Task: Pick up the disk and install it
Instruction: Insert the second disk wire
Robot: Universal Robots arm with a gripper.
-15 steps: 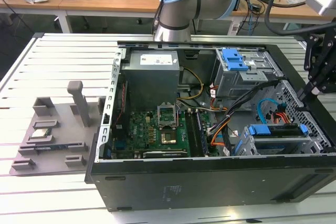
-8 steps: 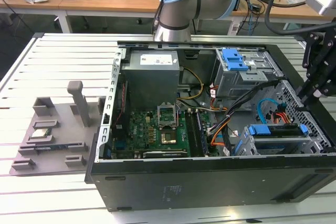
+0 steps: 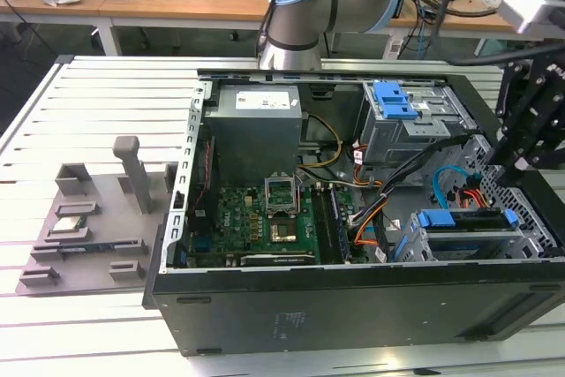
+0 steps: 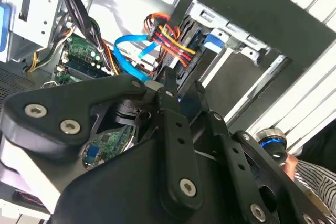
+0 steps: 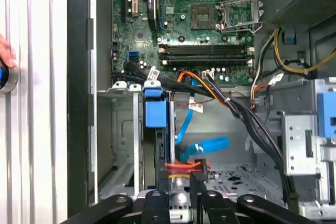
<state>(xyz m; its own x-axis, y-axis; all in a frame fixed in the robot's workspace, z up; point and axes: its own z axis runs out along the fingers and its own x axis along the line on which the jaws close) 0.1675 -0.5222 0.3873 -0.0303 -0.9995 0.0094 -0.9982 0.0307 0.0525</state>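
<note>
1. i see the gripper (image 3: 510,168) hanging over the open computer case (image 3: 353,306) at the exterior view's right, above the lower drive cage (image 3: 459,240).
2. in both wrist views its jaws look open with nothing between them, still short of the cage.
3. the disk (image 3: 465,220) sits in that cage, blue rails showing, red and orange cables (image 5: 184,167) at its end.
4. the motherboard (image 3: 265,214) lies well apart.

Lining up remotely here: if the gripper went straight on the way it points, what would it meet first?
Likely the disk standing in its bay, at its cabled end: the gripper points straight at the red-and-yellow connector. Depth is unclear, so contact may already be close.
</note>
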